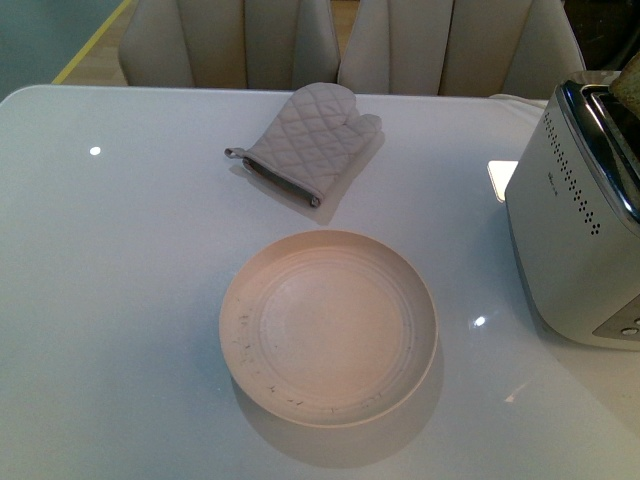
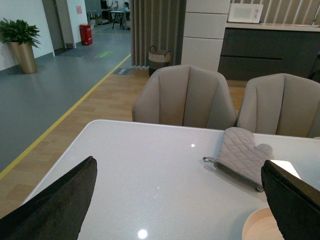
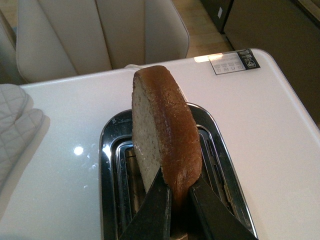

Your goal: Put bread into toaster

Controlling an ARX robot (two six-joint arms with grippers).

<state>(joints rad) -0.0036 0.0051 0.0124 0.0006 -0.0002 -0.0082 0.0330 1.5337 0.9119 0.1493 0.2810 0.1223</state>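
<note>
The bread [image 3: 165, 135], a tan slice with a brown crust, stands on edge in my right gripper [image 3: 175, 192], which is shut on its crust. It hangs right above the chrome slotted top of the toaster [image 3: 220, 160], its far end over a slot. In the front view the white toaster [image 1: 565, 230] stands at the table's right edge, and a corner of the bread [image 1: 630, 85] shows above it. My left gripper [image 2: 180, 200] is open over the table's left part, holding nothing.
A round cream plate [image 1: 330, 325] lies empty at the table's middle. A quilted beige oven mitt [image 1: 310, 140] lies behind it. Beige chairs [image 1: 230, 40] stand along the far side of the table. A small printed card [image 3: 232, 61] lies beyond the toaster.
</note>
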